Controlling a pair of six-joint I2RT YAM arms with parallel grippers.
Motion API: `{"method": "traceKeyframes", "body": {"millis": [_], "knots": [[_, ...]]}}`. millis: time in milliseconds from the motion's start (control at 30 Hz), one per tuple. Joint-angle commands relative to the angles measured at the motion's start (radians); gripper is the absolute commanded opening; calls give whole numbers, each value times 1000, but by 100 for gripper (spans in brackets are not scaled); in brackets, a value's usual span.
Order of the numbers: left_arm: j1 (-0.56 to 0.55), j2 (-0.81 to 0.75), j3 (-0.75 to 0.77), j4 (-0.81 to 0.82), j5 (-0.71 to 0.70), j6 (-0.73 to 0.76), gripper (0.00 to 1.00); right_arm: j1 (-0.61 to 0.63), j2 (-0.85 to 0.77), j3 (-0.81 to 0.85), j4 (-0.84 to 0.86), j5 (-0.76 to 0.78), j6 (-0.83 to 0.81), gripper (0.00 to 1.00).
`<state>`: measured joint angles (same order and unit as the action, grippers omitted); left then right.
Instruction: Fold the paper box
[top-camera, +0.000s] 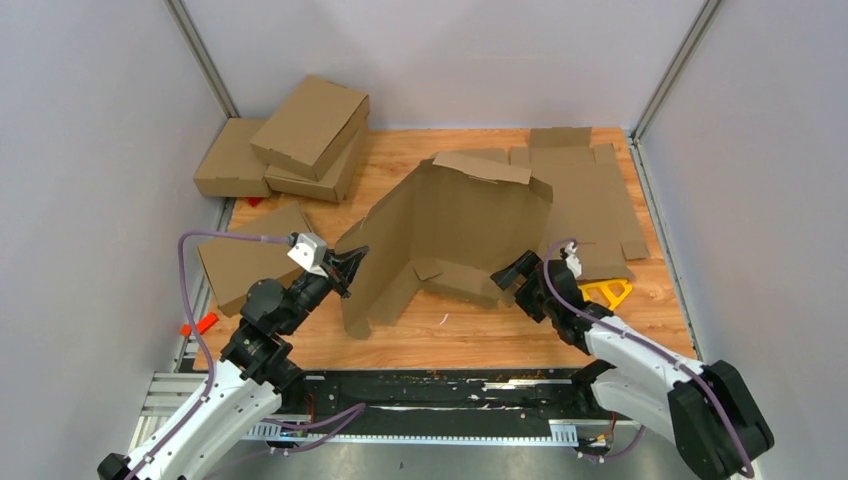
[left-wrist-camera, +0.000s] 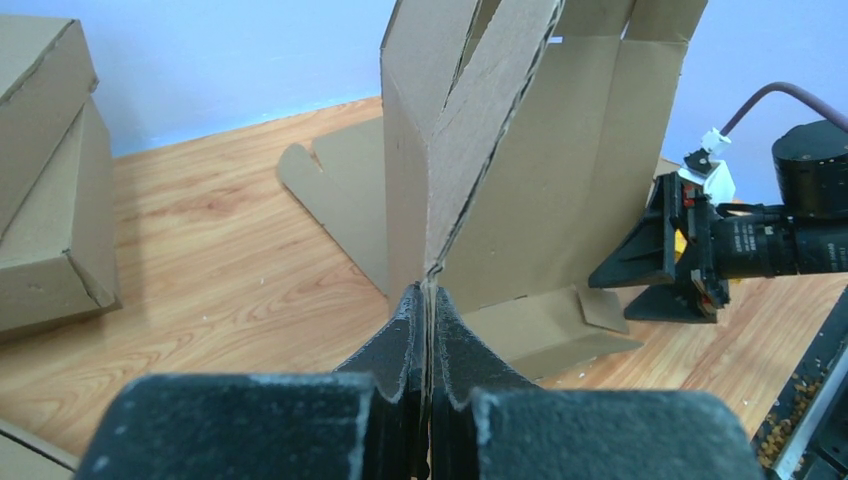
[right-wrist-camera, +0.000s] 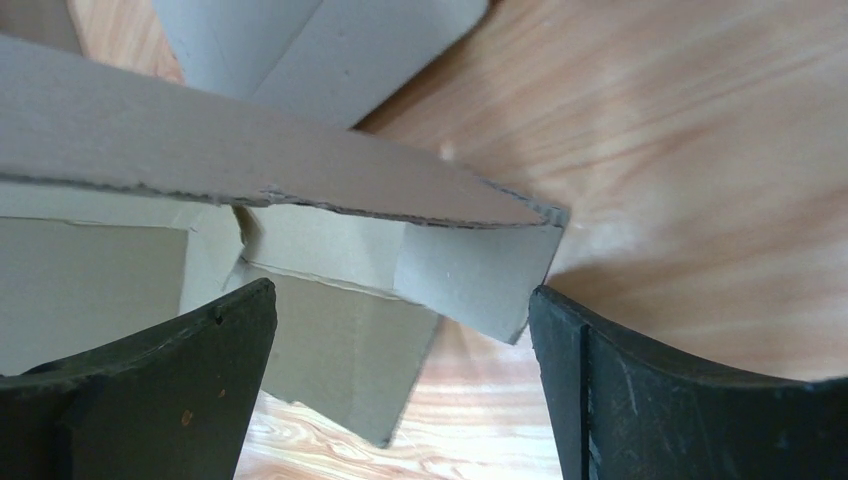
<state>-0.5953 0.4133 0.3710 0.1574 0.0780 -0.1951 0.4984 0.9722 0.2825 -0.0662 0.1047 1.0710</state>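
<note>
Your paper box (top-camera: 450, 230) stands half-raised at mid-table, panels tented upward and a lower flap lying on the wood toward the near edge. Your left gripper (left-wrist-camera: 428, 300) is pinched tight on the box's left edge, with cardboard sandwiched between the fingers. Your right gripper (right-wrist-camera: 402, 295) sits at the box's near right corner, jaws spread wide, with a flap corner between them, not clamped. Folded boxes (top-camera: 300, 140) are stacked at the far left corner. A flat die-cut sheet (top-camera: 590, 200) lies along the right edge.

Left arm (top-camera: 215, 412) and right arm (top-camera: 640, 357) show white links, black joints, purple cables (top-camera: 215, 234).
</note>
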Motion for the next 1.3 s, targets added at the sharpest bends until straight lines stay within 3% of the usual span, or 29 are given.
{"method": "traceKeyframes", "body": {"millis": [0, 367, 867, 1133, 1267], "knots": [[-6, 3, -10, -6, 27, -20, 0, 2, 129, -23, 127, -57, 45, 97], [-6, 22, -9, 10, 60, -22, 0, 2, 206, 44, 272, -69, 2, 85], [-9, 64, -30, 39, 103, -52, 0, 26, 340, 66, 567, -62, 110, 81], [-11, 68, -34, 42, 102, -51, 0, 44, 404, 143, 489, -69, 104, 77], [-11, 65, -35, 36, 94, -48, 0, 109, 387, 227, 247, -5, 23, 70]]}}
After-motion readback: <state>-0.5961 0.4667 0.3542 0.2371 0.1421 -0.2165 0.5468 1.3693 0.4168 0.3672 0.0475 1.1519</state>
